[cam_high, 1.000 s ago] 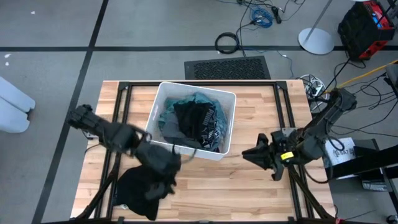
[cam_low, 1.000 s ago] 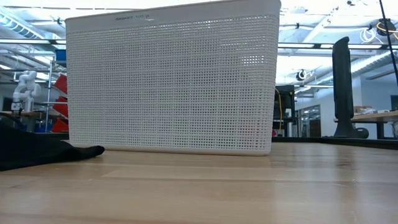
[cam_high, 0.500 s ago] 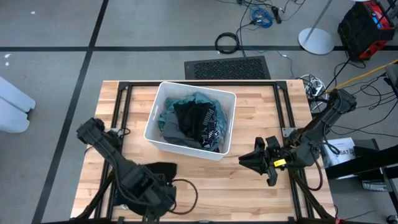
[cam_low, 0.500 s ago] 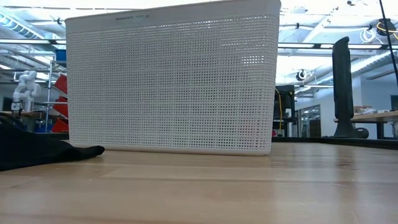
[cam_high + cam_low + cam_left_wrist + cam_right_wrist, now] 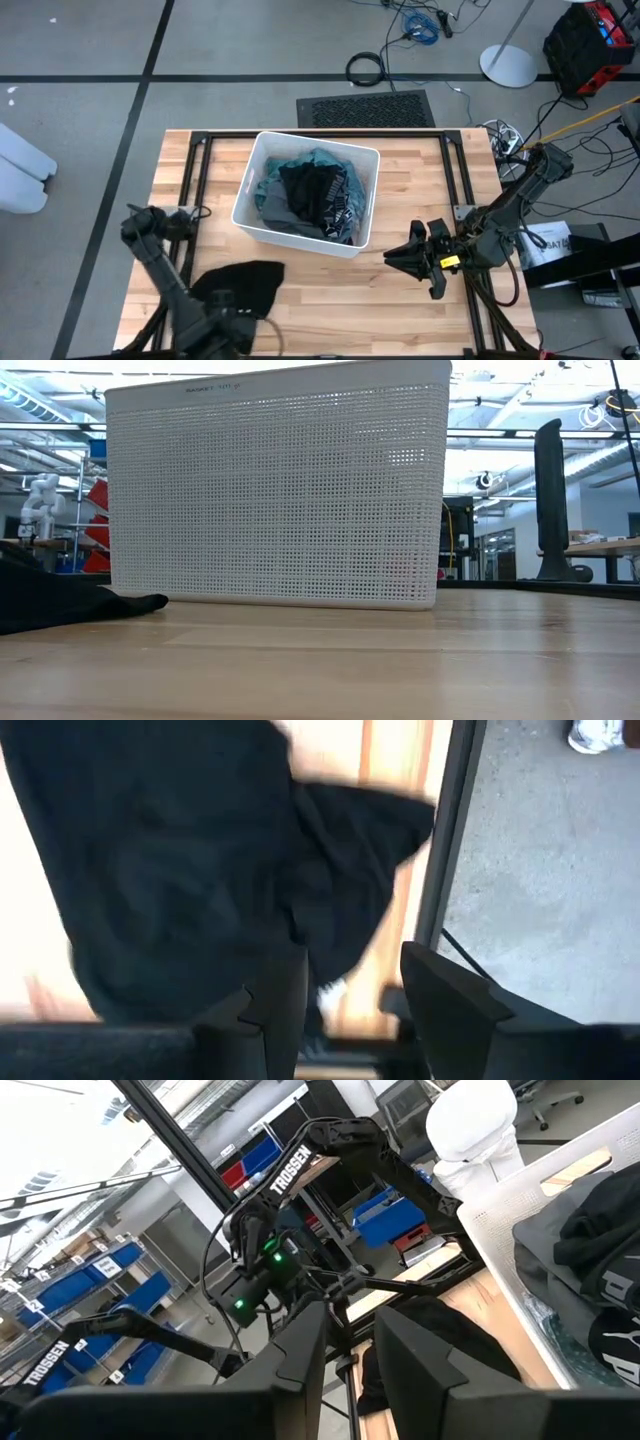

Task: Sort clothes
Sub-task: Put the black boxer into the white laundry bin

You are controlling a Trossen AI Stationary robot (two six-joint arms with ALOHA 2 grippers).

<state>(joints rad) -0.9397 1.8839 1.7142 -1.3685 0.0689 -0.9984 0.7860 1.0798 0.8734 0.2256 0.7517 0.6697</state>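
A white mesh bin [image 5: 255, 160] stands at the table's far middle, holding teal [image 5: 300, 163], black [image 5: 315, 190] and dark grey [image 5: 275, 210] clothes. A black garment [image 5: 242, 285] lies spread flat on the wood near the front left, also seen in the low view [image 5: 60, 605]. My left gripper [image 5: 220, 328] points straight down over that garment's near edge, open; in its wrist view the fingers [image 5: 345, 1005] stand above the cloth [image 5: 180, 870] with nothing between them. My right gripper [image 5: 398, 256] hovers level to the right of the bin, its fingers [image 5: 348, 1355] a little apart and empty.
Black metal frame rails [image 5: 195, 170] run across the tabletop. Bare wood [image 5: 340, 300] lies between the two grippers at the front. The table's near edge and the grey floor [image 5: 540, 870] sit close beside my left gripper. The bin's mesh wall [image 5: 275, 490] fills the low view.
My left gripper has swung from beside the bin's near wall toward the table's near left edge, sinking and tipping until it points straight down. The black garment has stayed on the table.
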